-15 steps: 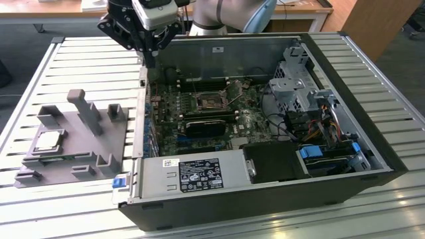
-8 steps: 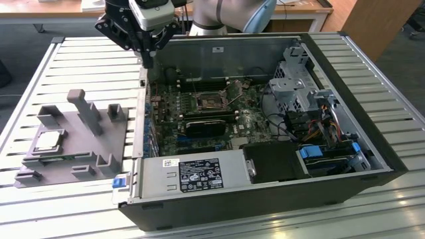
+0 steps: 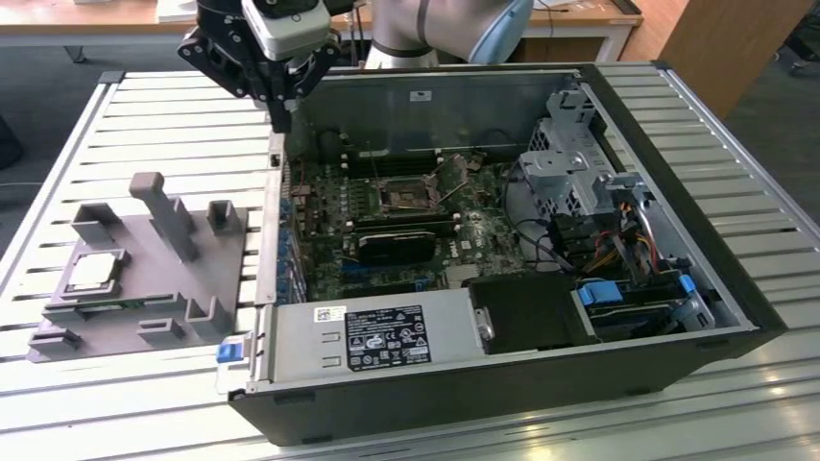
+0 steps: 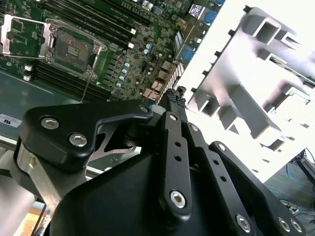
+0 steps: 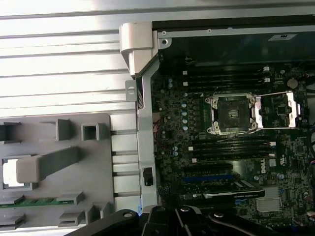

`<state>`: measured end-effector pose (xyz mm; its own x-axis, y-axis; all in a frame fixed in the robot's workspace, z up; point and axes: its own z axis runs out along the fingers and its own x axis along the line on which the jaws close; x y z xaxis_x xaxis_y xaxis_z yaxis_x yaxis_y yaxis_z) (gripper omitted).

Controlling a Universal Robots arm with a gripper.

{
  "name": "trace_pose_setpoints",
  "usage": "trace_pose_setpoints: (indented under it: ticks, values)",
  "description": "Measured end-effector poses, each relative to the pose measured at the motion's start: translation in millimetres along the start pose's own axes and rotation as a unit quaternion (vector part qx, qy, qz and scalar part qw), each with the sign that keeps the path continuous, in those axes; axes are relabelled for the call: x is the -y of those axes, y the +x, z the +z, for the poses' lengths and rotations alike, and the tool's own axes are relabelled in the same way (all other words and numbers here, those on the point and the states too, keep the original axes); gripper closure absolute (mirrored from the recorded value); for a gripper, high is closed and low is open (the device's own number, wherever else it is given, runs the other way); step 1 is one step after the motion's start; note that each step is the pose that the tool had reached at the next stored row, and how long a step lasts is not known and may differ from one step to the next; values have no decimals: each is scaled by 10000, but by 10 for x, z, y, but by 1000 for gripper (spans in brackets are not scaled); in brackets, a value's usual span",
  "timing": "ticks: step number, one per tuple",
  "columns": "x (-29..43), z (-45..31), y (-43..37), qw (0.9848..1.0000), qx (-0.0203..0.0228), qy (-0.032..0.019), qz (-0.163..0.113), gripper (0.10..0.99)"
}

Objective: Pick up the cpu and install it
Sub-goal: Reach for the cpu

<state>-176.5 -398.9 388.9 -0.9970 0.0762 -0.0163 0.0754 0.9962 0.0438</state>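
The claw (image 3: 279, 117) hangs over a wide metal table (image 3: 167, 125) made of long silver slats. Its two black fingers are pressed together and hold nothing; the second wrist view shows the tips (image 4: 175, 96) touching.

Right under the claw is the side wall of an open computer case (image 3: 513, 408) that lies flat on the table. Inside the case, past the claw toward the exterior view's right, is a green board (image 3: 384, 226) with an open socket (image 3: 407, 195), its metal lid flipped up.

On the other side of the claw, toward the exterior view's left and lower down, a grey tray (image 3: 141, 322) with tall posts sits on the slats beside the case. The cpu (image 3: 96, 272) lies flat in a pocket of that tray, shiny side up, well apart from the claw. In the first wrist view a grey post covers part of the cpu (image 5: 10, 176).

Behind the claw are a wooden desk (image 3: 77, 29), a wooden panel (image 3: 717, 48) and a dark grey floor (image 3: 52, 72).
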Motion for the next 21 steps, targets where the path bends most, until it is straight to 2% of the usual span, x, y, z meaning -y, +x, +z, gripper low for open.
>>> trace_pose_setpoints:
  ticks: [21]
  values:
    - [9,11,112,10000,-10,1,1,980]
